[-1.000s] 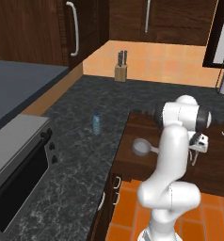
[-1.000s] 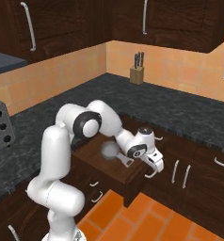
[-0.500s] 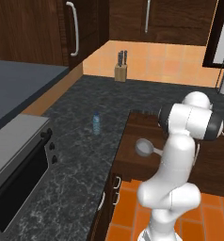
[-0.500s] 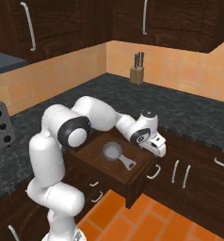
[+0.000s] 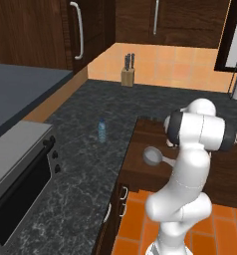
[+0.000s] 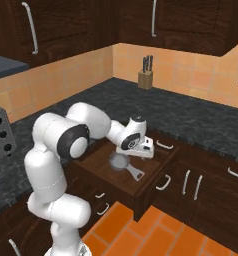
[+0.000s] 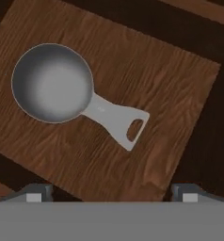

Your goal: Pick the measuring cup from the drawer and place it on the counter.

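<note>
The measuring cup lies on the drawer's wooden floor, a shiny grey bowl with its flat handle pointing to the lower right of the hand view. My gripper hangs above it, open, with both fingertips far apart and nothing between them. From the right base view, the gripper hovers over the pulled-out drawer, just above and beside the measuring cup. The left base view has the measuring cup in the drawer beside the speckled counter; my arm hides the hand there.
A small clear bottle stands on the counter left of the drawer. A knife block sits at the back. A grey oven-like appliance takes the counter's near left. The drawer's silver handle juts out front.
My hand has risen and drawn back from the drawer's front edge to a spot over the drawer's middle. The measuring cup has moved slightly outward with the drawer.
</note>
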